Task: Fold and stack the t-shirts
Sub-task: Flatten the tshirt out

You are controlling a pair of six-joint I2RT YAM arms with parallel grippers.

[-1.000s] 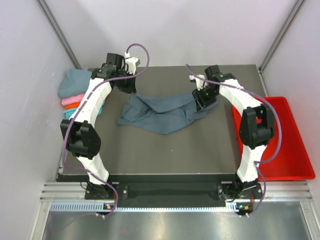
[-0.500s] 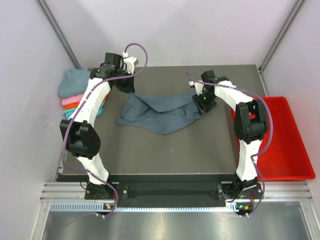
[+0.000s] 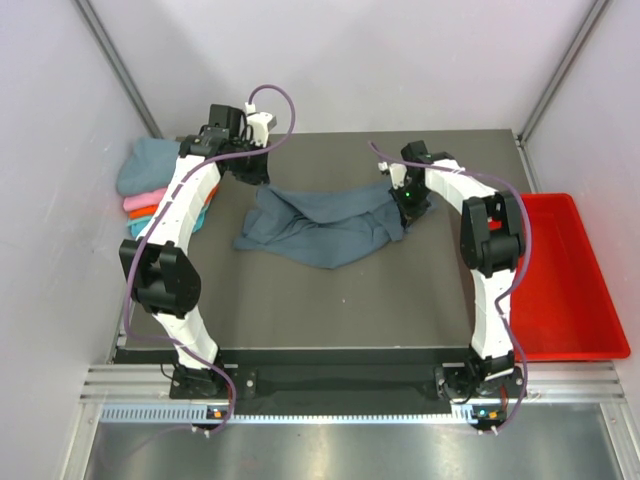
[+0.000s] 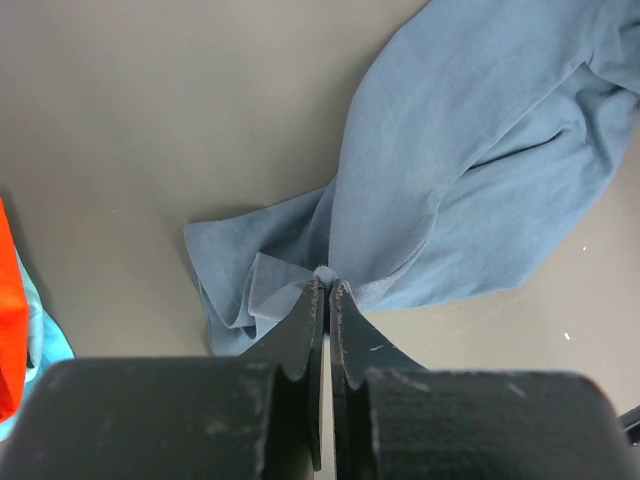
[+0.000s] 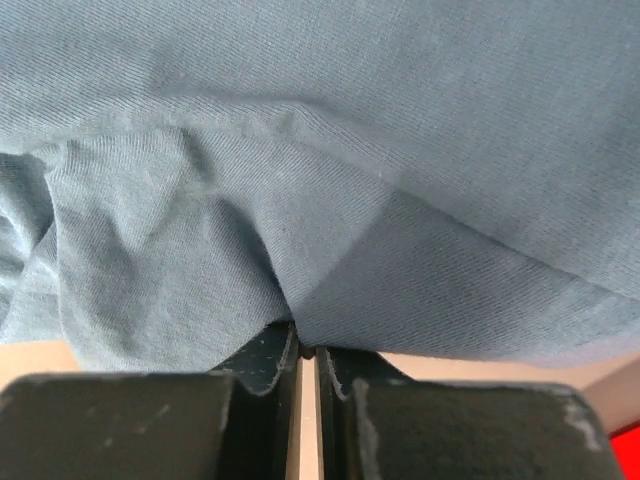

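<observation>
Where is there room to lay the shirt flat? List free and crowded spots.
Free: the near half of the table, between the blue-grey t-shirt and the near edge; also the far strip behind the shirt. Crowded: the far-left edge by the folded stack, and the shirt's ends, pinched by the left gripper and right gripper.

My fingers (image 4: 300,345) are black, my arms (image 3: 190,195) white. The t-shirt (image 3: 325,225) is plain slate blue-grey, the table (image 3: 340,300) dark grey. At the table's left edge, shirts (image 3: 148,170) teal, pink, orange, turquoise; right of it, a red tray (image 3: 580,300)
</observation>
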